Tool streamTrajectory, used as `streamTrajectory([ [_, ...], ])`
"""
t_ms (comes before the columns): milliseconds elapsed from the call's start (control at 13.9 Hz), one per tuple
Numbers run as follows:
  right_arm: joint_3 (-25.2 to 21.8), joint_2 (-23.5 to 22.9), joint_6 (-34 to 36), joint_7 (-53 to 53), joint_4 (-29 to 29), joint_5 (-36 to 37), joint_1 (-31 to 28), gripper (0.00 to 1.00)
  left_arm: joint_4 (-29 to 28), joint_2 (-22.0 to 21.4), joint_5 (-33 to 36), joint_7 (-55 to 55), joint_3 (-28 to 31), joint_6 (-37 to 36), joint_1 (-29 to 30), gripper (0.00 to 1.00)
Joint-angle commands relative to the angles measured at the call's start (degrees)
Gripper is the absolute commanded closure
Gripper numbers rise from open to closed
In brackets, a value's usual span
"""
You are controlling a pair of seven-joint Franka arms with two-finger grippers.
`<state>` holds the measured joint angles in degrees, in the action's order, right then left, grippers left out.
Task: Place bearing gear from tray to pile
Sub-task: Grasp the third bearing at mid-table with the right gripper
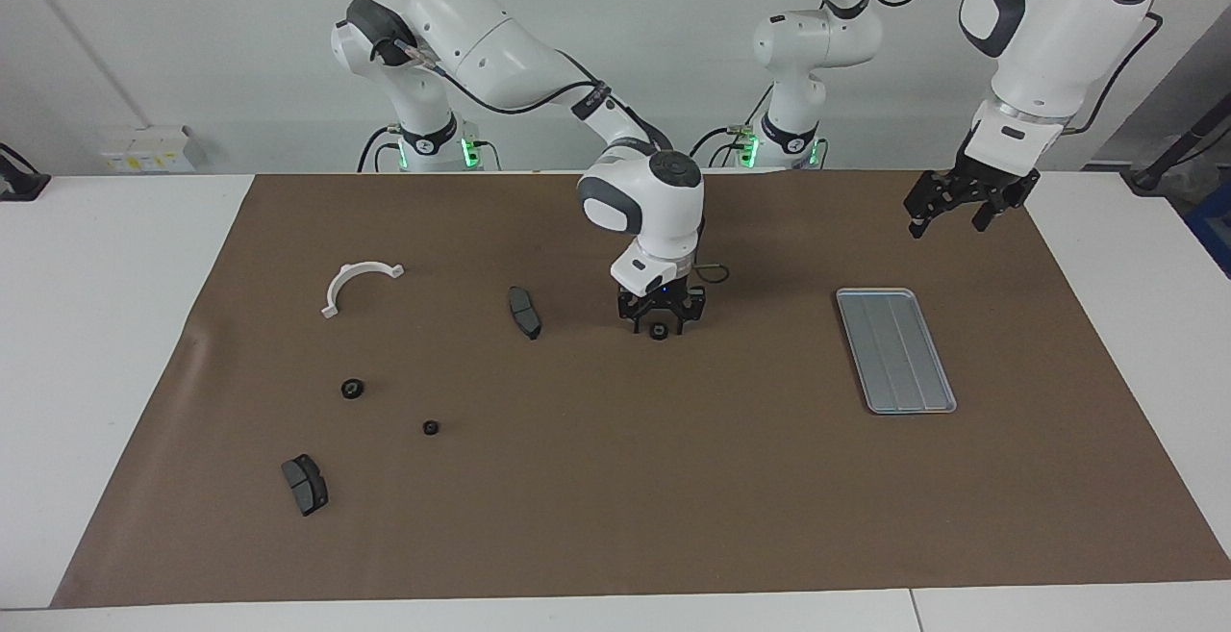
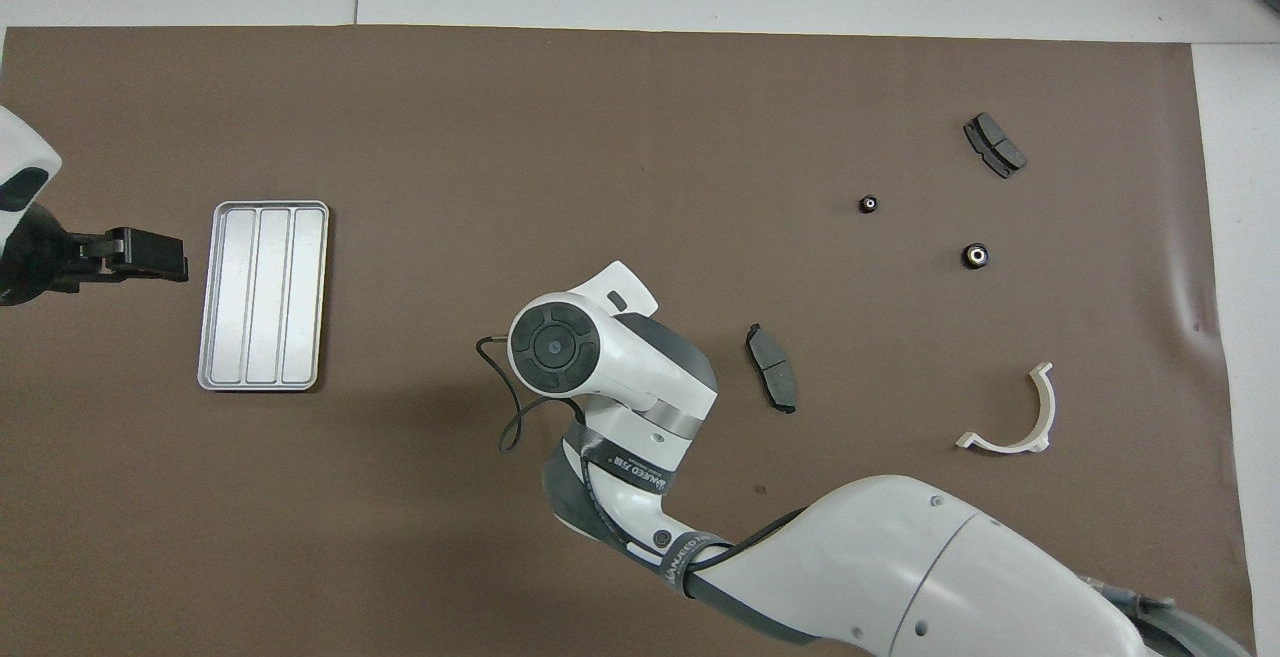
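Observation:
A small black bearing gear (image 1: 659,331) sits on the brown mat at mid-table. My right gripper (image 1: 660,326) is low over it, fingers drawn in on either side of it. In the overhead view the right wrist (image 2: 600,357) hides both. The silver tray (image 1: 895,349) (image 2: 263,295) lies empty toward the left arm's end. The pile lies toward the right arm's end: a white half-ring bracket (image 1: 356,284), two brake pads (image 1: 524,312) (image 1: 305,483) and two black gears (image 1: 352,388) (image 1: 430,427). My left gripper (image 1: 950,226) waits open in the air beside the tray.
The brown mat (image 1: 615,517) covers most of the white table. A thin black cable (image 2: 505,407) loops off the right wrist. The nearest brake pad (image 2: 771,381) lies beside the right gripper, toward the right arm's end.

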<state>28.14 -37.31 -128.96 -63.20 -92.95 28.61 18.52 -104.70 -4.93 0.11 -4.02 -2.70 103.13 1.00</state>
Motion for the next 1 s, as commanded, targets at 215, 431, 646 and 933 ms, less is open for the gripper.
streamTrajectory([
  [215,1.56,-0.05,-1.11,0.27,-1.09,1.1,-1.29,0.39,-0.86,-0.79,0.86,-0.73,0.24,-0.13,-0.21,0.0],
  [431,1.56,-0.05,-1.29,0.18,-0.92,1.01,-1.38,0.69,-0.86,-0.79,0.86,-0.73,0.24,-0.13,-0.21,0.0],
  [646,1.56,-0.14,-1.38,0.1,-0.48,-0.39,-1.55,1.0,-0.86,-0.79,0.86,-0.73,0.24,-0.13,-0.21,0.0],
  [933,1.65,1.43,-0.42,1.41,1.01,-3.82,-2.78,1.0,-0.86,-0.79,0.86,-0.73,0.24,-0.13,-0.21,0.0],
])
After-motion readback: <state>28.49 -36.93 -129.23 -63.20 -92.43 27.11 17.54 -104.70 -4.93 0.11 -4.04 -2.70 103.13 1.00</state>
